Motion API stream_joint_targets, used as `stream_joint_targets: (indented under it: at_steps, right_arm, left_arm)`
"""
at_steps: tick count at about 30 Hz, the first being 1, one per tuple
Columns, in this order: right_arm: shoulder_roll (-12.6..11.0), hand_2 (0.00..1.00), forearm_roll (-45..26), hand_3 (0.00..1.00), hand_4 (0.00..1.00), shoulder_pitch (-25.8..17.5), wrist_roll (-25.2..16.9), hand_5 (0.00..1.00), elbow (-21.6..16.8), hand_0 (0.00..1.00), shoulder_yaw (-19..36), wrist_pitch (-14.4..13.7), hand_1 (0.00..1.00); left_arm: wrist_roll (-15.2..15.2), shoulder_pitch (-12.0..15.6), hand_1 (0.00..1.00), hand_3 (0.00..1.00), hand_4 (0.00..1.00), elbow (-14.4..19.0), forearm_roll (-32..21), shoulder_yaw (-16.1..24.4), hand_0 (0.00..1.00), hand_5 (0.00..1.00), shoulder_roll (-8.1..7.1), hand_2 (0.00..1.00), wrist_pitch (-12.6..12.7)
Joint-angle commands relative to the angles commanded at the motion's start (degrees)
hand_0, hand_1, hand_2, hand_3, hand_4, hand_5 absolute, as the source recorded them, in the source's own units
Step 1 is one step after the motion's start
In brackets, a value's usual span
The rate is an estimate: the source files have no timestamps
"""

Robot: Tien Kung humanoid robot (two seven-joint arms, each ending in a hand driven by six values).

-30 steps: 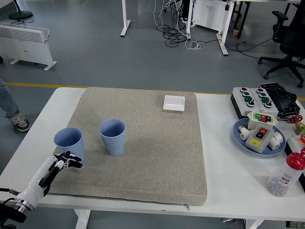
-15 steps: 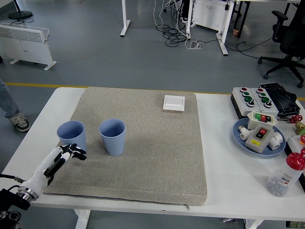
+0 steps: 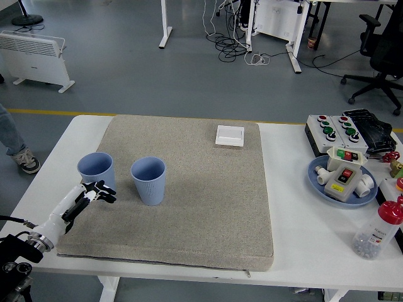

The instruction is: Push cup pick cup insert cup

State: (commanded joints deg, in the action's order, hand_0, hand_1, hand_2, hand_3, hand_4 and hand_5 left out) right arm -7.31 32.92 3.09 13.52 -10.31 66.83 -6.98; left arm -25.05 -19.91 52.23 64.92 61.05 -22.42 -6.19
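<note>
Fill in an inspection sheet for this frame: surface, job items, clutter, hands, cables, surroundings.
Surface: white table with a grey mat covering its left and middle.
Job's things: two blue cups upright on the mat, left cup at the mat's left edge, right cup beside it, a gap between them.
Clutter: white switch plate at the mat's far edge; blue plate of button boxes, a control box and a red-capped bottle on the right.
Hands: left hand low beside the left cup, fingers spread, holding nothing; right hand nothing seen.
Cables: tangle on the floor beyond.
Surroundings: radiator, office chair, a person's leg at left.
</note>
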Motion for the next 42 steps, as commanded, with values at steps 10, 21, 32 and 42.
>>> stream_joint_targets:
  at_steps: [10, 21, 32, 42]
  right_arm:
    - [0.0, 0.648, -0.1, 0.578, 0.125, -0.1, 0.1, 0.472, 0.0, 0.724, -0.4, 0.0, 0.648]
    - [-0.1, 0.648, -0.3, 0.578, 0.126, 0.4, 0.1, 0.474, 0.0, 0.724, -0.6, 0.0, 0.648]
    - [-0.1, 0.648, -0.5, 0.578, 0.125, 0.6, 0.1, 0.472, 0.0, 0.725, -0.7, 0.0, 0.648]
    - [-0.1, 0.648, -0.3, 0.578, 0.127, 0.7, 0.2, 0.474, 0.0, 0.724, -0.8, 0.0, 0.648]
  left_arm:
    - [-0.5, -3.2, 0.558, 0.519, 0.557, -4.1, -0.2, -1.3, 0.725, 0.998, 0.1, 0.521, -0.3]
    - [-0.7, -7.0, 0.558, 0.52, 0.557, -7.5, -1.1, -4.4, 0.728, 0.998, -0.25, 0.521, -0.5]
    - [-1.2, -11.6, 0.559, 0.519, 0.555, -11.8, -2.7, -7.5, 0.731, 0.998, 0.05, 0.521, -1.0]
    - [-1.5, -14.0, 0.573, 0.516, 0.553, -14.5, -4.3, -11.4, 0.744, 0.998, 0.91, 0.528, -1.5]
